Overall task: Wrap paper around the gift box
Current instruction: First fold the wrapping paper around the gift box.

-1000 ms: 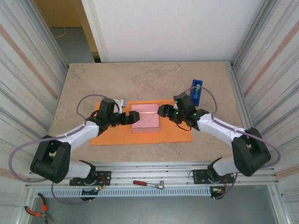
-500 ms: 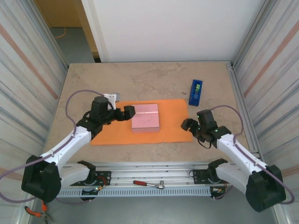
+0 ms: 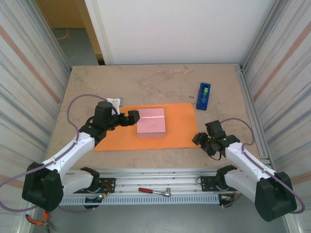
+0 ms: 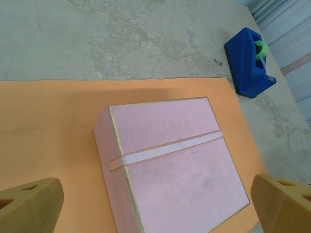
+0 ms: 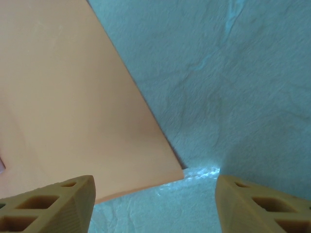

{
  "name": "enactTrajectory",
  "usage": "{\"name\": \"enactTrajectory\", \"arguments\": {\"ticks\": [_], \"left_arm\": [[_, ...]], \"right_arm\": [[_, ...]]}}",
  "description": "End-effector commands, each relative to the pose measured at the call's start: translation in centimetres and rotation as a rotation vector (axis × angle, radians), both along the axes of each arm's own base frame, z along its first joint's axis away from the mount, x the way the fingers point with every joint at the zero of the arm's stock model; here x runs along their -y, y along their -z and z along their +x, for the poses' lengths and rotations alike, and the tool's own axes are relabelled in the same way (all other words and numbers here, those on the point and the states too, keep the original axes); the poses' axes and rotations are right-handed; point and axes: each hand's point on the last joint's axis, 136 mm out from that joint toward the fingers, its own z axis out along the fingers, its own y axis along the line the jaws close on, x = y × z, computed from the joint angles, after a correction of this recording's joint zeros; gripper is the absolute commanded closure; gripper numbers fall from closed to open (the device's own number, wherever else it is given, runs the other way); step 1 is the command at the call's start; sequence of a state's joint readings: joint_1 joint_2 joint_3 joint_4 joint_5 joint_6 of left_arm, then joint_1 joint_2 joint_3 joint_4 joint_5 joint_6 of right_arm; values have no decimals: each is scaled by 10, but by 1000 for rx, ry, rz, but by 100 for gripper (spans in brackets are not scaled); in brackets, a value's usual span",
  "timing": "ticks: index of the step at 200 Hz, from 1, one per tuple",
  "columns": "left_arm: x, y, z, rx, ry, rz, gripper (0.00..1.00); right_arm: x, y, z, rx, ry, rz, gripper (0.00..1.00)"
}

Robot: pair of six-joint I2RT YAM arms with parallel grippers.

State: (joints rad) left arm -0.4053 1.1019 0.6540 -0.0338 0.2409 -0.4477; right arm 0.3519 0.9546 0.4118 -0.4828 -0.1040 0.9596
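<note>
The pink gift box lies flat on the orange paper in the middle of the table, a pale ribbon line across its lid. My left gripper hovers at the box's left side, open, and holds nothing. In the left wrist view the box lies between the spread fingers of that gripper, with the paper under it. My right gripper is open above the paper's near right corner. The right wrist view shows that corner of the paper flat on the table, just ahead of the open gripper.
A blue tape dispenser stands beyond the paper's far right corner, and the left wrist view has it past the box. A wrench lies on the front rail. Ribbed walls close in both sides.
The right arm has drawn back from the box's right side to the paper's near right corner. The left gripper has backed a little away from the box and lifted.
</note>
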Motion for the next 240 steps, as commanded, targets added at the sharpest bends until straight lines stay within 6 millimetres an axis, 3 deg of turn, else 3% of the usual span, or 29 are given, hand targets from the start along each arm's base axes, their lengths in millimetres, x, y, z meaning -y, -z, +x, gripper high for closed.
{"name": "enactTrajectory", "arguments": {"ticks": [1,128,168,210,240], "left_arm": [[-5,-1,0,15,-7,16,1],[-3,6,-2,-15,4,17,1],[-2,7,-1,-21,4,13,1],[-1,5,-2,-24,13,7,1],[1,2,-2,-28,23,4,1]], "right_arm": [[-3,4,-3,0,24,19,39],[-13,15,6,-24,15,26,51],[-12,15,8,-23,18,19,67],[-16,0,18,22,-3,28,100],[-24,-22,27,103,-38,56,100]]}}
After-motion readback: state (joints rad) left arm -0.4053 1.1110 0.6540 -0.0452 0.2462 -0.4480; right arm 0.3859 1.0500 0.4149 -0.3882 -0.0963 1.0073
